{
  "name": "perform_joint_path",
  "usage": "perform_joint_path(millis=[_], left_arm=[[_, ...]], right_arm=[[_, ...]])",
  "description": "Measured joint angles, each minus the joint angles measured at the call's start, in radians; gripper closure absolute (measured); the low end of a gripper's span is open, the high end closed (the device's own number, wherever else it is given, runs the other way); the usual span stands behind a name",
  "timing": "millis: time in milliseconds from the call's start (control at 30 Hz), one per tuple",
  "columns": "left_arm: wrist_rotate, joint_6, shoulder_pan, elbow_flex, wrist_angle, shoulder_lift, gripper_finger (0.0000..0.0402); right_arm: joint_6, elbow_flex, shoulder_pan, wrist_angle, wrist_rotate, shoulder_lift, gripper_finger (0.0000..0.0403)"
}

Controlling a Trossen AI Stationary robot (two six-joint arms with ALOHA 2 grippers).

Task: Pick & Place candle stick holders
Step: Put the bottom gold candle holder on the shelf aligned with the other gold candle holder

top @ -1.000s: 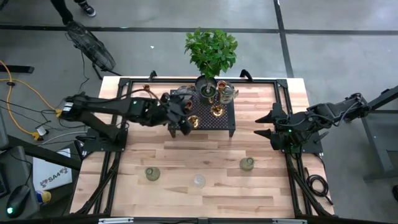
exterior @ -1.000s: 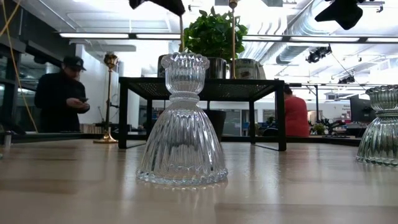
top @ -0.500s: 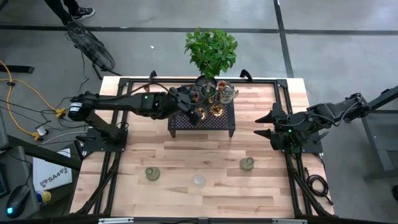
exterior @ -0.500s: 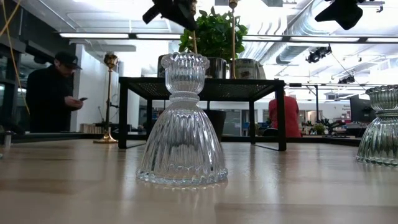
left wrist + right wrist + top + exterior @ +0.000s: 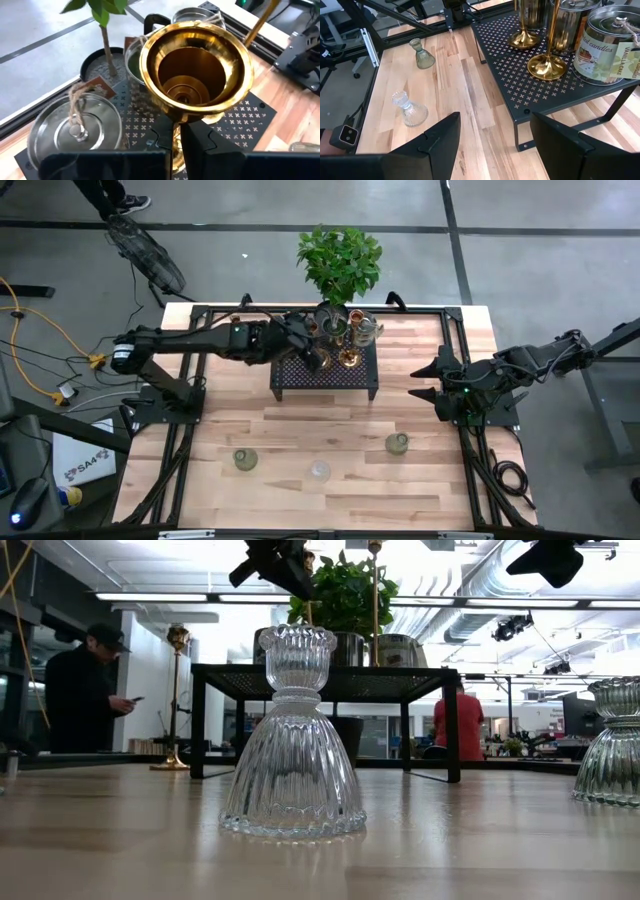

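My left gripper [image 5: 316, 354] hangs over the black perforated stand [image 5: 350, 380], shut on a slim brass candle stick holder whose wide cup [image 5: 196, 65] fills the left wrist view; it shows as a thin stick [image 5: 308, 610] below that gripper [image 5: 276, 560] in the low view. One more brass holder stands on the stand by its round base. A clear glass holder [image 5: 319, 471] and two greenish ones [image 5: 245, 459] [image 5: 397, 443] stand on the wood table. My right gripper [image 5: 424, 381] waits open at the table's right. My left gripper pinches the brass holder's thin stem [image 5: 176, 142] just below the cup, between its two fingers [image 5: 220, 155]. The fingers come slanting down from the table's left and lie across the stem. The holder stands nearly upright, cup on top. Its base shows below the fingers.
A leafy potted plant [image 5: 340, 260] and lidded silver tins [image 5: 607, 45] [image 5: 75, 125] crowd the stand's far side. Another brass stick [image 5: 177, 700] stands at the table's far left. People are in the room beyond. Bare wood lies between the stand and the near holders.
My left gripper has carried the brass holder from the stand's left edge toward the table's right and far side, farther over the stand, staying shut on it. The stick, upright a second ago, is still about upright.
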Motion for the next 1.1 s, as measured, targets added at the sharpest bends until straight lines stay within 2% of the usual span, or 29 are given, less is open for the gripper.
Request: perform_joint_path(millis=[533, 767, 1100], left_arm=[[0.016, 0.008, 0.013, 0.0, -0.007, 0.0, 0.0392], [0.026, 0.028, 0.013, 0.0, -0.006, 0.0, 0.0373], [0.044, 0.027, 0.013, 0.0, -0.005, 0.0, 0.037]], right_arm=[[0.0, 0.0, 0.0, 0.0, 0.0, 0.0, 0.017], [0.0, 0.0, 0.0, 0.0, 0.0, 0.0, 0.017], [0.0, 0.0, 0.0, 0.0, 0.0, 0.0, 0.017]])
